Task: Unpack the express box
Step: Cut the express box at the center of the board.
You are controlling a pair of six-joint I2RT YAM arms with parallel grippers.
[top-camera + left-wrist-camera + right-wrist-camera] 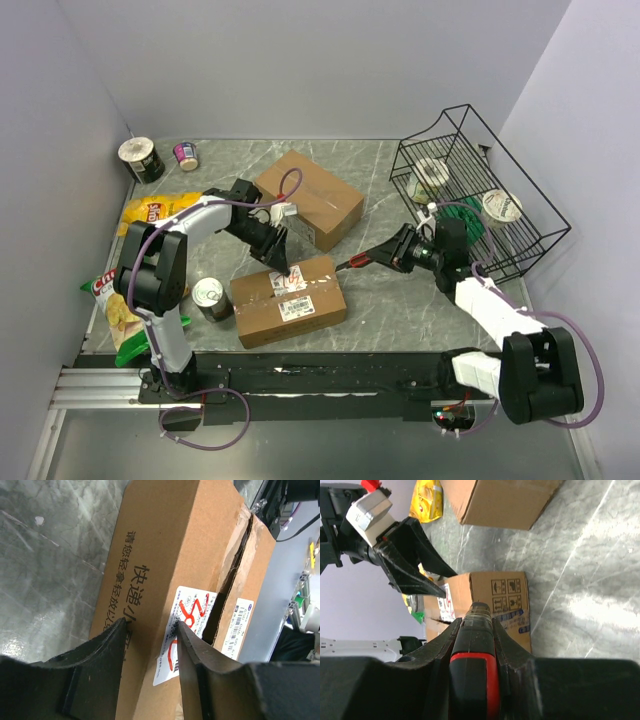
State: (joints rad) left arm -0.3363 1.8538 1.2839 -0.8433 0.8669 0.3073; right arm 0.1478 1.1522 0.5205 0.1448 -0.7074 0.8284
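The express box (290, 303), brown cardboard with white labels, lies in front of the arms; its top seam (231, 580) is split open. My left gripper (284, 264) points down onto the box's top by the red-marked label (192, 615). Its jaws (150, 624) are open, and only the box's top and side show between them. My right gripper (388, 254) hovers just right of the box, shut on a black and red cutter (475, 675) whose tip (351, 265) points at the box's right end (507, 605).
A second, shut cardboard box (310, 198) lies behind the express box. A soda can (210, 296) stands at its left. Snack bags (150, 210) and two cups (142, 158) line the left side. A black wire basket (520, 225) holding items stands at the right.
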